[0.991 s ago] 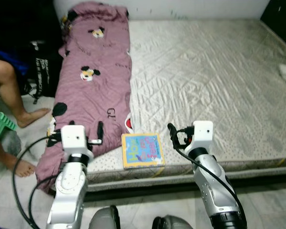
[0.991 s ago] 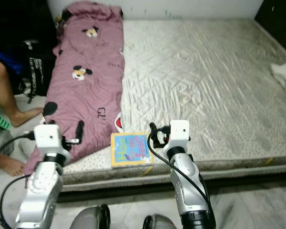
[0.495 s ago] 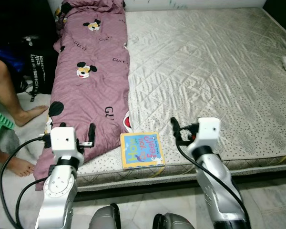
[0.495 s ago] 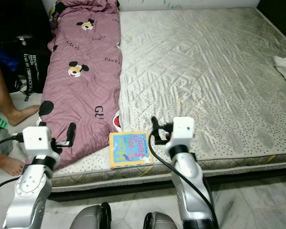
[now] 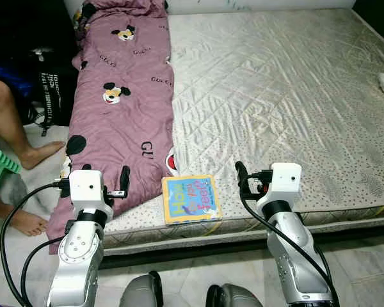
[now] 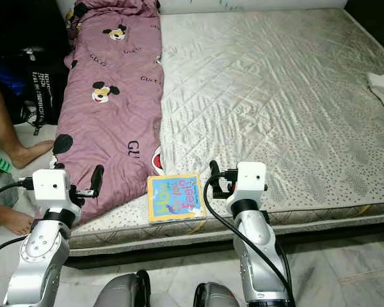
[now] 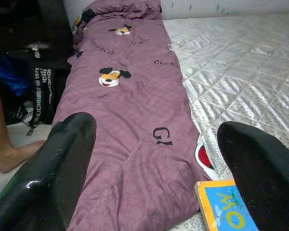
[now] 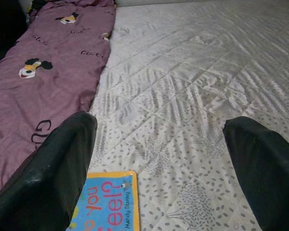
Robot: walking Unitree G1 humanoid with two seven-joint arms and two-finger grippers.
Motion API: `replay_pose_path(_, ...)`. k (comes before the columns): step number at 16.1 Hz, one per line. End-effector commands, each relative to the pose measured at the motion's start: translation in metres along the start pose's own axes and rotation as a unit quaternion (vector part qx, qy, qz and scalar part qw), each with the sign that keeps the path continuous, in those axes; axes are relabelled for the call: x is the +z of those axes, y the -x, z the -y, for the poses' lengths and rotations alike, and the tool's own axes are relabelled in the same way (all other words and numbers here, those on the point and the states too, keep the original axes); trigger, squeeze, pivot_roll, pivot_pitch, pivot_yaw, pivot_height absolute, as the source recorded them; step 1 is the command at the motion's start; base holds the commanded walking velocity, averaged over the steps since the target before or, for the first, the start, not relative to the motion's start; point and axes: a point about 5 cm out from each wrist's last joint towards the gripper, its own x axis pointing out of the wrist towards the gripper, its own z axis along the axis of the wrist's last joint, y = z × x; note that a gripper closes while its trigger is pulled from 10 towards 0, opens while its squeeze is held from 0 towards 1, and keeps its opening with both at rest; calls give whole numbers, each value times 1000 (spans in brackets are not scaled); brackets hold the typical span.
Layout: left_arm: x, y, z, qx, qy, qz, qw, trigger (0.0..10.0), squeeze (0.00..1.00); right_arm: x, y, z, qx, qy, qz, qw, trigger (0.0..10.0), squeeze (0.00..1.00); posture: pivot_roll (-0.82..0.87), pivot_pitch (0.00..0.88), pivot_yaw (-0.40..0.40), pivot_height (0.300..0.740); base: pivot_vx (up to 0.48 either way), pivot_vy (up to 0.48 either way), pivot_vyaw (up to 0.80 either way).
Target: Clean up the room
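Yellow-edged and blue, the book [image 5: 191,199] lies flat at the near edge of the mattress [image 5: 288,96], between the two grippers. The right gripper [image 8: 159,159] hovers just beside the book's right side, its fingers [image 8: 53,168] wide apart and holding nothing. The left gripper [image 7: 154,168] hangs over the purple blanket [image 5: 121,96] to the left of the book, its fingers also apart. Further left of this gripper, a person's leg [image 5: 16,128] rests on the floor.
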Motion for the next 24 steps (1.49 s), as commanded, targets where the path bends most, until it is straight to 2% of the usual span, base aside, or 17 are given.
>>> replay_pose_path(1, -4, 1, -1, -3, 0, -12, 1000, 10000, 0, -2, 0, 3, -9, -3, -6, 1000, 10000, 0, 55, 148, 11, 740, 0, 0, 0)
replay_pose_path(12, -4, -5, 2, -6, 6, -11, 1000, 10000, 0, 0, -5, 4, -3, 1, -3, 1000, 10000, 0, 44, 144, 6, 740, 0, 0, 0)
replay_pose_path(18, -4, -5, 2, -6, 6, -11, 1000, 10000, 0, 0, -4, 3, -1, 0, -4, 1000, 10000, 0, 44, 147, 10, 679, 0, 0, 0)
replay_pose_path(24, -4, -6, 4, -8, 6, -11, 1000, 10000, 0, 0, -4, 4, 1, 0, -7, 1000, 10000, 0, 40, 153, 8, 679, 0, 0, 0)
